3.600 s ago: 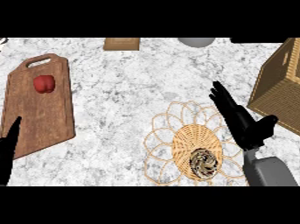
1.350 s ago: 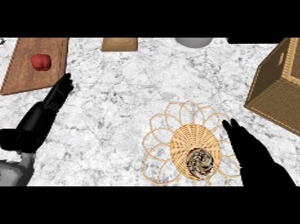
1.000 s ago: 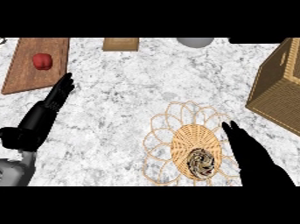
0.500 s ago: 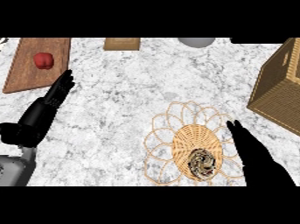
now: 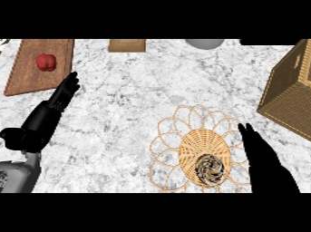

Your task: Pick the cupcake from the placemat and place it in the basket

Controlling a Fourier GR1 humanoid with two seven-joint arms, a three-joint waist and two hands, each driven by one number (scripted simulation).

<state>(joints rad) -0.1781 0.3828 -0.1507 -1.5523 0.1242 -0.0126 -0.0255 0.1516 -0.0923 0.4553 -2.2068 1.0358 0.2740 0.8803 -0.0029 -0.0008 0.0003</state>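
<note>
Cupcake [image 5: 210, 168] sits on the woven centre of the placemat [image 5: 184, 122], just left of the right hand [image 5: 263, 158], not touched by it; that hand is released, fingers straight and pointing up the counter [image 5: 157, 81]. Basket [image 5: 298, 95] stands up and to the right of the right hand, apart from it. Left hand [image 5: 47, 115] is likewise released, fingers extended, tips just below the board [image 5: 31, 72] that carries a red item [image 5: 46, 62].
</note>
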